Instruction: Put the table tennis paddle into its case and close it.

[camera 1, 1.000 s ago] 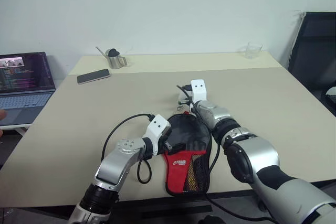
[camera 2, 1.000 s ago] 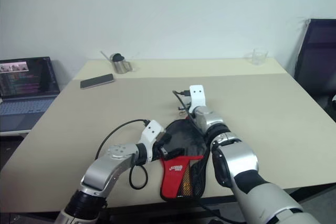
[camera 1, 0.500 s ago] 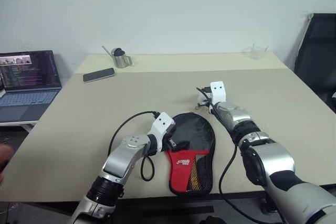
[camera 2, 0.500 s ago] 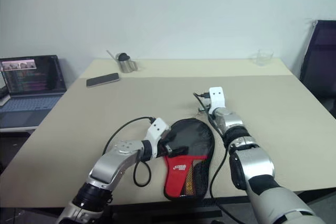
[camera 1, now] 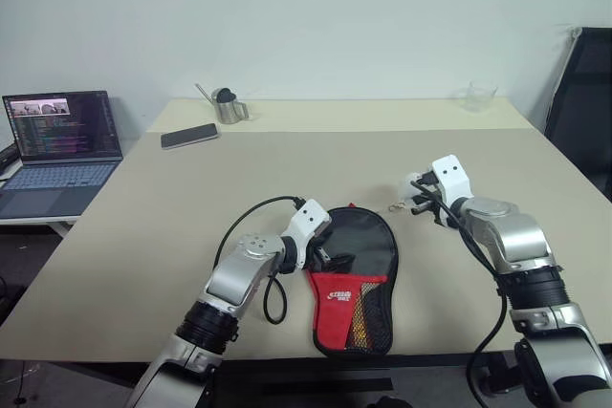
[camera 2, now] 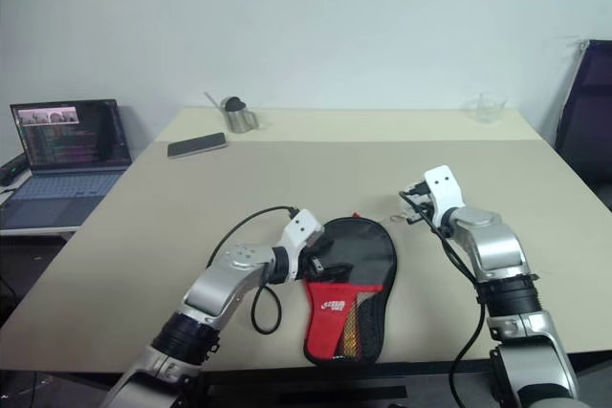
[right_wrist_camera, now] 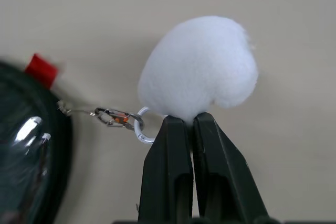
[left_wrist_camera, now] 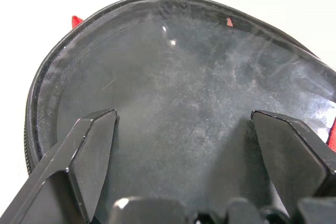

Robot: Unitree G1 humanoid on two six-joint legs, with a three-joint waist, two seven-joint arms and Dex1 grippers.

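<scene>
The case [camera 1: 349, 284] lies flat near the table's front edge, black with a red lettered panel and a mesh pocket. Inside its zipper rim [left_wrist_camera: 39, 93] is a glossy black round surface [left_wrist_camera: 178, 87]; I cannot tell whether this is the paddle's face or the case's cover. My left gripper [left_wrist_camera: 184, 116] is open, with both fingers over that round part near its left rim. My right gripper [right_wrist_camera: 191, 119] is to the right of the case, shut on the white ball pull [right_wrist_camera: 199, 69]. A thin chain [right_wrist_camera: 113, 116] runs from the ball back to the case.
A laptop [camera 1: 57, 131] stands off the table's left side. A phone [camera 1: 189, 136] and a metal cup [camera 1: 229, 107] sit at the back left, and a clear glass [camera 1: 478, 95] at the back right. A black chair [camera 1: 583, 93] is at the right.
My right gripper has swung right, away from the case's top, with the ball pull still in it. My left gripper has stayed open on the case. The camera has shifted.
</scene>
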